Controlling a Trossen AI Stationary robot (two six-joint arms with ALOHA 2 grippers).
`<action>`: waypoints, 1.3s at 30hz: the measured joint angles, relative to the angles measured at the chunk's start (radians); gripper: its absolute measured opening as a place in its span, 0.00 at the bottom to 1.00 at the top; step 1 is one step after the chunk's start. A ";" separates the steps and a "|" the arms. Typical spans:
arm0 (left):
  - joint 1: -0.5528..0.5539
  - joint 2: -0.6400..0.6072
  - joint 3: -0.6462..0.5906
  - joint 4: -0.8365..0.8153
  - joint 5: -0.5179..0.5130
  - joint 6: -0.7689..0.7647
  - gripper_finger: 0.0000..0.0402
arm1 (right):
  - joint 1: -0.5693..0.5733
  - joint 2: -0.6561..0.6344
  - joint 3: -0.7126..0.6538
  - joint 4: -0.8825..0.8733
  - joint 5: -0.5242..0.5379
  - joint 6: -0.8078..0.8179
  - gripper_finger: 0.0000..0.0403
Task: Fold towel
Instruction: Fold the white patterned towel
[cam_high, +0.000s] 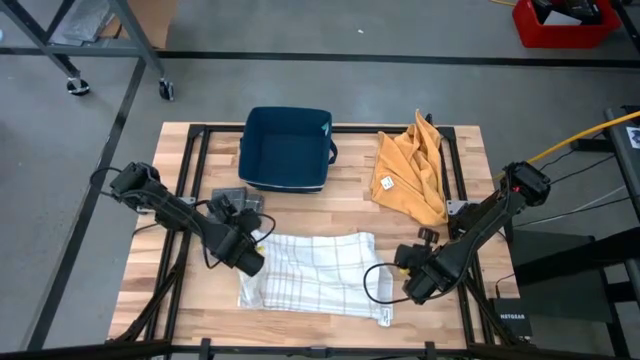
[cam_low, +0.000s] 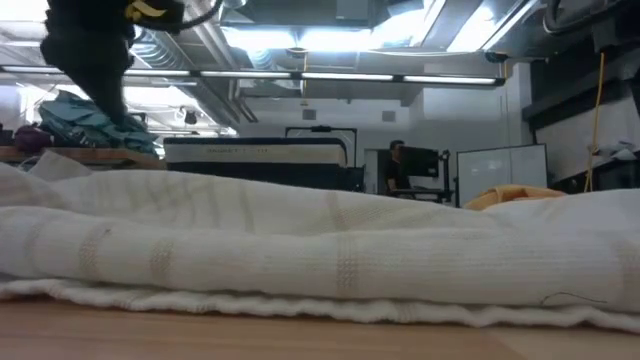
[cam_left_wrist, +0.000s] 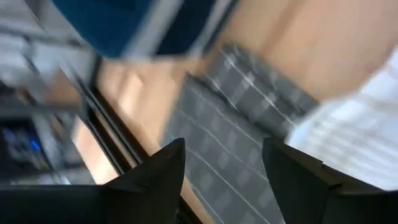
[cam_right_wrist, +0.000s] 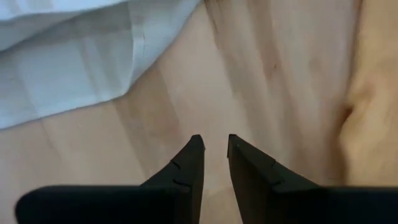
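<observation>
Though folded, white checked towel (cam_high: 318, 277) rumpled, lumpy-edged.

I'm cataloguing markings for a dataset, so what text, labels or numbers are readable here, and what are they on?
None can be read for certain.
Small white tag on the crumpled mustard-yellow cloth: print too small.
Pale mark on the dark blue fabric bin: illegible.
White lettering on the black box by the wooden table: blurred.
</observation>
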 joint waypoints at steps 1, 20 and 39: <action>0.003 0.000 0.000 -0.001 0.058 -0.016 0.51 | 0.000 0.000 0.000 0.013 -0.038 0.032 0.19; -0.438 -0.001 0.001 0.572 0.371 -0.387 0.49 | 0.075 0.022 0.002 0.510 -0.033 0.362 0.19; -0.488 0.231 0.001 0.838 0.089 -0.788 0.49 | 0.072 0.166 0.002 0.738 -0.030 0.528 0.19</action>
